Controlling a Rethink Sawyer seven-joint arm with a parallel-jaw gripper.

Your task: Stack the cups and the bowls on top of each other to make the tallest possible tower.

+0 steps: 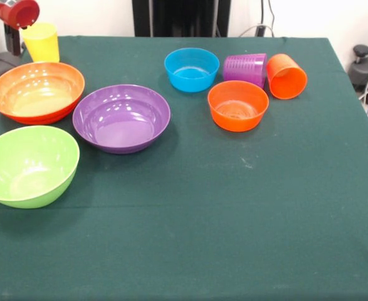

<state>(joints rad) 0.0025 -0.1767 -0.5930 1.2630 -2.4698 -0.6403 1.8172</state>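
A yellow cup (41,42) stands upright at the far left corner. In front of it sits a large orange bowl (36,91), with a redder rim showing under its near edge. A large purple bowl (121,118) sits to its right and a lime green bowl (28,166) sits nearer, at the left edge. A small blue bowl (191,69) and a small orange bowl (237,105) sit right of centre. A ribbed purple cup (245,68) and an orange cup (286,76) lie on their sides beside them. The gripper does not show.
The table is covered by a dark green cloth (234,219). A red part of the arm (14,11) hangs over the far left corner above the yellow cup. The black pedestal (180,17) stands at the far side. A black device with cables (365,66) sits off the right edge.
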